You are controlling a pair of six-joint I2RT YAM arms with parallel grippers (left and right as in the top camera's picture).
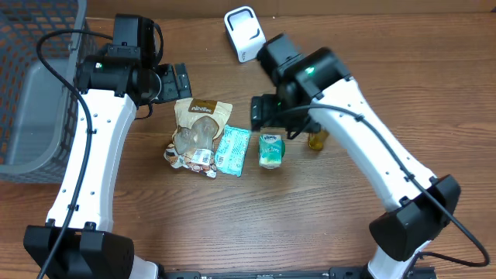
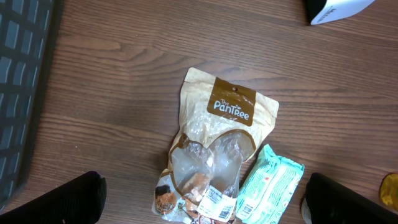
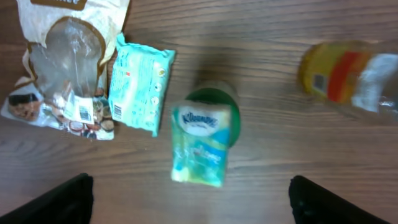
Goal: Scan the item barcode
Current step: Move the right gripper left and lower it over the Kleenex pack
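Several items lie mid-table: a tan PanTree bag (image 1: 198, 132) (image 2: 217, 143) (image 3: 68, 62), a teal wipes packet (image 1: 232, 149) (image 2: 270, 183) (image 3: 137, 84), a Kleenex pack (image 1: 270, 147) (image 3: 202, 143) and a blurred yellow bottle (image 1: 318, 139) (image 3: 345, 71). A white scanner (image 1: 244, 33) (image 2: 336, 9) stands at the back. A barcode label (image 2: 214, 199) shows on the bag's lower end. My left gripper (image 1: 174, 81) (image 2: 202, 205) hangs open above the bag, holding nothing. My right gripper (image 1: 263, 112) (image 3: 193, 202) is open above the Kleenex pack, also holding nothing.
A grey plastic basket (image 1: 39, 85) (image 2: 18, 93) with lattice sides fills the far left. Bare wooden tabletop (image 1: 256, 225) runs along the front, below the items.
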